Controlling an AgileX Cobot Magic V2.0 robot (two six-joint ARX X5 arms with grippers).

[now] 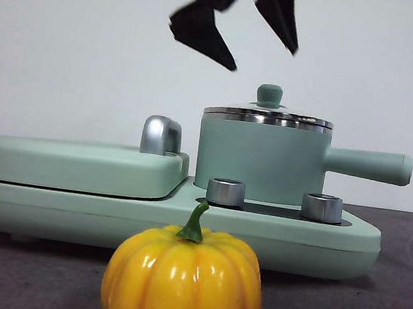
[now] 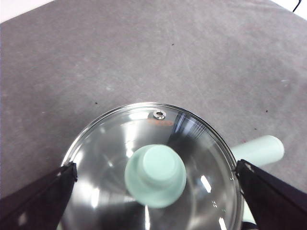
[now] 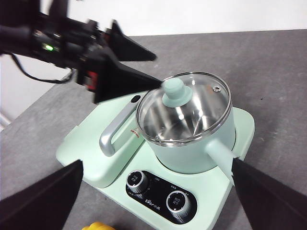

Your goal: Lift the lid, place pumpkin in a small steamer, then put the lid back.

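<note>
- I see the lid [image 2: 152,167], clear glass with a steel rim, a small steam hole and a mint-green knob, seated on the small steamer [image 1: 260,160].
- My left gripper [image 1: 238,33] hangs just above the knob, jaws spread wide to either side of the lid, touching nothing.
- The small steamer is a mint-green cylinder; its long straight handle runs level, out past one jaw of that gripper.
- The pumpkin [image 1: 184,279], glossy yellow-orange and ribbed with a curved green stem, sits on the table [image 1: 393,301] well below and in front of the left gripper.
- My right gripper [image 3: 158,201] waits apart from the cooker, jaws open and empty.
- From the right wrist I catch only a yellow sliver of the pumpkin; the front view cuts off its base.
- The griddle cover [image 1: 76,162] lies beside the pot.
</note>
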